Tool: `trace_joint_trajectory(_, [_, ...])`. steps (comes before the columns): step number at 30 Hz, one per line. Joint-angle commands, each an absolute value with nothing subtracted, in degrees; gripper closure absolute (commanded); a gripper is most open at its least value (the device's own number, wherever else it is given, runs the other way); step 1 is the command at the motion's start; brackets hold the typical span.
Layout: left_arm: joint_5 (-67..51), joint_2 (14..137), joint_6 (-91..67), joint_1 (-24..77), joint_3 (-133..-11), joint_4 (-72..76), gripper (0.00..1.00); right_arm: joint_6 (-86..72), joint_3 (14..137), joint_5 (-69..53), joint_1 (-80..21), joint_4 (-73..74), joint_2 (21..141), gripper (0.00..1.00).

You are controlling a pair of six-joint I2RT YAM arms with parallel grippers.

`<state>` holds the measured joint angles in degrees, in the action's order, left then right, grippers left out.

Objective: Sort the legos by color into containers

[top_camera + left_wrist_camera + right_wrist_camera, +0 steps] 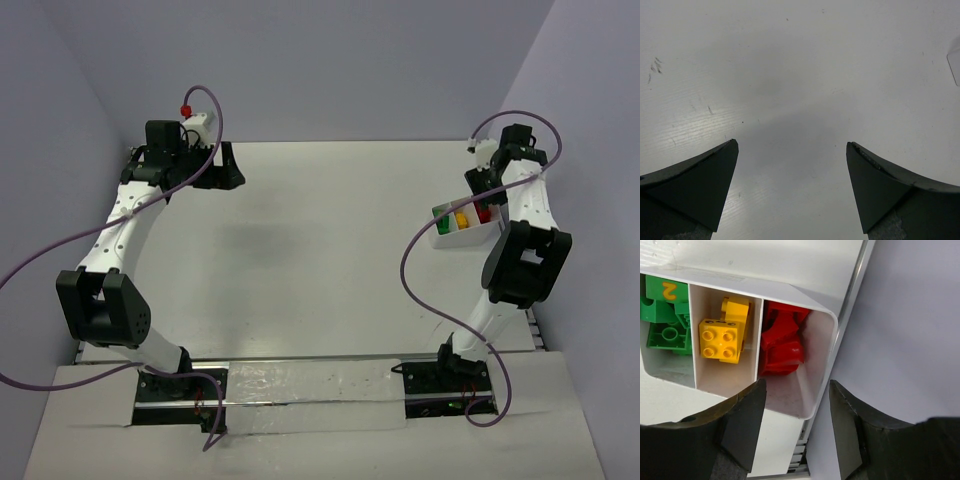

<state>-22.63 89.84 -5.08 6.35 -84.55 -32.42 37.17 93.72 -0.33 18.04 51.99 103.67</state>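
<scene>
The right fingers (747,422) stand apart with nothing held between them; the gap is only moderate, not fully wide. Straight ahead of this gap, very near the fingertips, lies the end compartment of the white tray (740,284), and in it are the red bricks (782,342), heaped on each other. Ahead of the tip of one finger is the middle compartment with the yellow bricks (725,332), one of them showing four studs on top. Farther out on that same side is the third compartment with the green bricks (662,315), one carrying a yellow figure 2. Whether the fingers touch the tray cannot be told from the wrist view. No brick is seen outside the tray. Past the other finger the tabletop ends and the pale violet wall (910,315) begins, so the red end of the tray sits close to that edge. In the view from above, the tray (460,238) is below the head of the right arm (520,250). The left fingers (710,185) are spread wide apart and hold nothing; between and ahead of them is only bare tabletop (790,75), well apart from the tray.
</scene>
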Motion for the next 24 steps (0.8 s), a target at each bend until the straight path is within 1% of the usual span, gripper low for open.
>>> trace_joint_trajectory(1, [-22.2,89.9,-4.7,6.7,-86.7,-31.4,0.01,36.9,98.7,-3.0,18.1,53.3,101.7,0.38])
trace_joint_trajectory(5, [-23.0,89.7,-4.8,6.7,-87.4,-32.2,0.01,35.7,102.7,-8.2,17.1,56.9,99.3,0.35])
trace_joint_trajectory(7, [-23.4,89.0,-4.7,6.7,-87.6,-32.6,0.01,34.5,104.4,-13.2,15.6,58.5,96.3,0.31])
trace_joint_trajectory(8, [-23.5,89.0,-4.6,6.7,-87.7,-32.7,0.01,33.9,104.6,-13.6,14.9,58.7,95.0,0.28])
trace_joint_trajectory(10, [-23.6,88.2,-4.6,6.7,-87.5,-33.0,0.01,32.3,104.3,-18.7,11.9,58.2,91.5,0.2])
trace_joint_trajectory(12, [-23.6,87.0,-4.6,6.6,-86.9,-32.7,0.01,29.0,102.0,-23.8,8.0,56.4,89.1,0.02])
trace_joint_trajectory(13, [-23.6,86.4,-4.6,6.6,-85.6,-32.5,0.01,27.2,99.0,-25.3,6.1,55.1,87.0,0.0])
trace_joint_trajectory(15, [-24.1,84.4,-4.6,6.3,-83.5,-31.5,0.01,21.4,94.6,-27.7,2.1,51.8,84.8,0.0])
trace_joint_trajectory(17, [-24.2,81.8,-4.7,6.2,-79.5,-30.0,0.01,14.6,86.0,-29.3,-6.6,42.4,81.7,0.0])
trace_joint_trajectory(19, [-23.2,80.7,-4.3,6.1,-77.0,-29.7,0.01,10.2,79.8,-28.4,-12.4,36.4,80.2,0.0])
trace_joint_trajectory(20, [-22.5,80.2,-4.0,6.1,-76.7,-29.7,0.01,9.7,79.2,-28.1,-13.1,34.7,80.1,0.0])
trace_joint_trajectory(23, [-21.1,77.8,-2.5,5.9,-71.9,-30.0,0.01,5.1,70.9,-24.1,-20.9,28.5,78.1,0.0])
trace_joint_trajectory(24, [-21.5,76.4,-1.9,5.9,-70.3,-29.8,0.01,3.0,68.6,-19.5,-22.9,24.7,76.9,0.0])
